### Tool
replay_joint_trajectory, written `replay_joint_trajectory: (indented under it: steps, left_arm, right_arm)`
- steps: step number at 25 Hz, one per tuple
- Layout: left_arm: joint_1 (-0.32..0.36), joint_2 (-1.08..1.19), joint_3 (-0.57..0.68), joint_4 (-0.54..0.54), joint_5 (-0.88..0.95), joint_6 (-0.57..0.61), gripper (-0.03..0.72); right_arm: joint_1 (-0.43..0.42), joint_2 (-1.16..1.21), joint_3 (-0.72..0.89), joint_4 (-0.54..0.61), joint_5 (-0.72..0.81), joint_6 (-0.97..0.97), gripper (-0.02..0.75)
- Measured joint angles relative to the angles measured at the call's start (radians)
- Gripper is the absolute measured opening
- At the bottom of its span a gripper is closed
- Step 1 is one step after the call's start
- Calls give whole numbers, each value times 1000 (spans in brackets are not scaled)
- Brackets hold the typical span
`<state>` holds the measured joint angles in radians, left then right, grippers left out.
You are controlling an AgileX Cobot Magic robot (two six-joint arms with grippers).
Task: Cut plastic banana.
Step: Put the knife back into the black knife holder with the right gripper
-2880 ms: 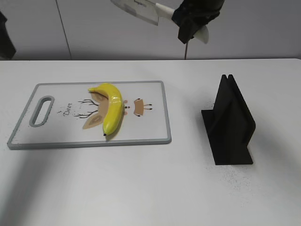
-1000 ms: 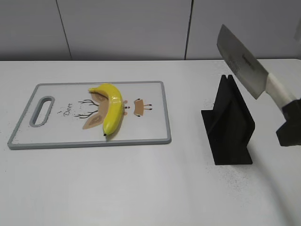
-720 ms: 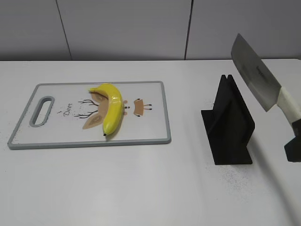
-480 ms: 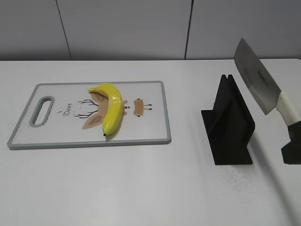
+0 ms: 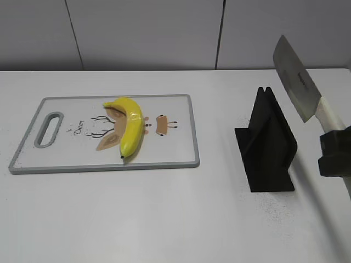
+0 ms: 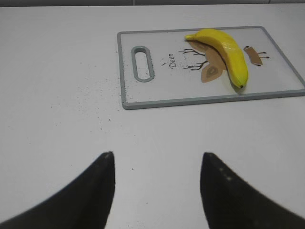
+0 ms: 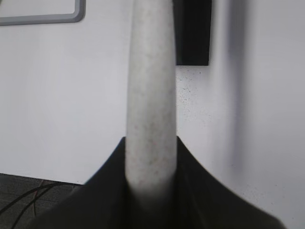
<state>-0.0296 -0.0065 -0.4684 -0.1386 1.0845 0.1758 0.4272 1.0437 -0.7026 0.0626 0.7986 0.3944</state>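
1. Black fingers (image 7: 190, 191) of the right gripper (image 5: 333, 156) are closed tight on the pale handle of a knife (image 5: 299, 82); in the right wrist view the handle runs straight up between them.
2. Beyond the fingertips, the steel blade slants up and away to the left, ending above the black knife stand (image 5: 267, 145), which sits just left of the gripper. Blade and stand look apart, though the gap is hard to judge.
3. Well to the left of that grip, the yellow plastic banana (image 5: 130, 127) lies whole on the grey-rimmed cutting board (image 5: 181, 159), curved across its printed deer drawing.
4. The left gripper (image 6: 157, 183) hovers over bare white table (image 5: 164, 219) with its dark fingers spread wide, holding nothing; the board and banana lie ahead of them.
5. Judged step: the knife is in hand but away from the fruit, and no cut shows.
6. The next move probably calls for either carrying the blade left over the banana's middle, or lowering it into the stand's slot.
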Motion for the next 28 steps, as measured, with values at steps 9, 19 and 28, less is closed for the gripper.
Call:
replay_joint_trajectory:
  steps: [9, 19, 28]
  left_arm:
    - [0, 0, 0, 0, -1, 0, 558]
    - [0, 0, 0, 0, -1, -3, 546]
    - [0, 0, 0, 0, -1, -3, 539]
  right_arm:
    - [0, 131, 0, -27, -87, 1, 161]
    - [0, 212, 0, -56, -130, 2, 161]
    - [0, 280, 0, -63, -142, 2, 161]
